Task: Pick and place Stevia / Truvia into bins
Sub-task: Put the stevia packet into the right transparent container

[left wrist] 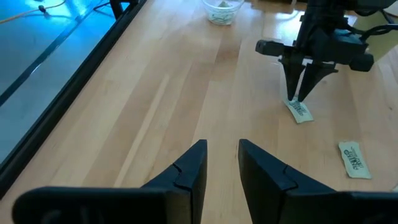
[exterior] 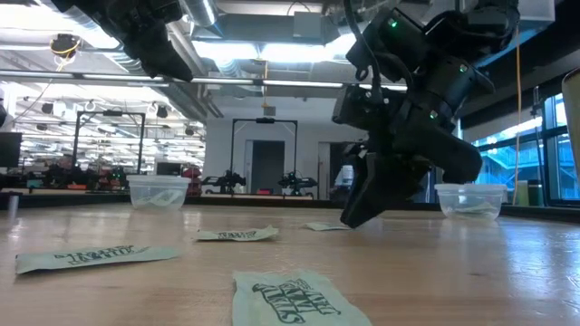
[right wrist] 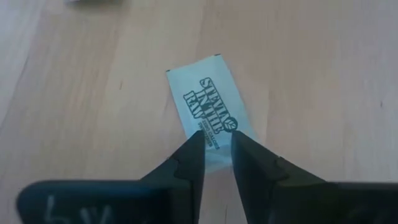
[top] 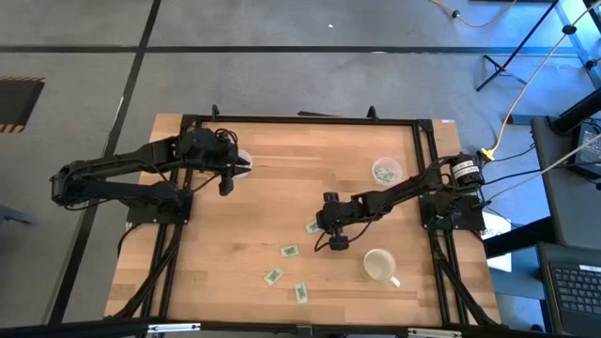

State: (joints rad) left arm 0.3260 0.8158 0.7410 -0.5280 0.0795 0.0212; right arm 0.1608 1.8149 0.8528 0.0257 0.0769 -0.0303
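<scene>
Clock read on the high view, twelve at the table's far edge.

Right gripper (top: 321,226) down at the dial's centre, set on the near end of one Stevia packet (top: 312,226) lying flat on the wood. Not pinched yet: that end of the packet shows between the still-open fingers in the right wrist view. Another packet lies only a short way from this spot.

Left gripper (top: 225,186) hanging at ten o'clock, released, fingers (left wrist: 193,163) a narrow slot apart with nothing between them, the right gripper and two packets ahead. Just beside it the left cup (top: 244,161), half covered by the arm from above; seen whole in the low view, with something pale inside.

Three more packets (top: 289,251) strewn between six and seven o'clock, apart from one another and well clear of the table (top: 235,244) edge. Right cup (top: 385,171) at two o'clock, near the black frame (top: 421,150), with green-printed packets inside. White mug (top: 378,266) at four o'clock, handle towards the near edge.

Widest free wood: from nine round to seven o'clock, and across the far side between the two cups.

Low view: left arm cut off at the top edge, its gripper shown at upper left; the packet under the right gripper mostly screened by it.
</scene>
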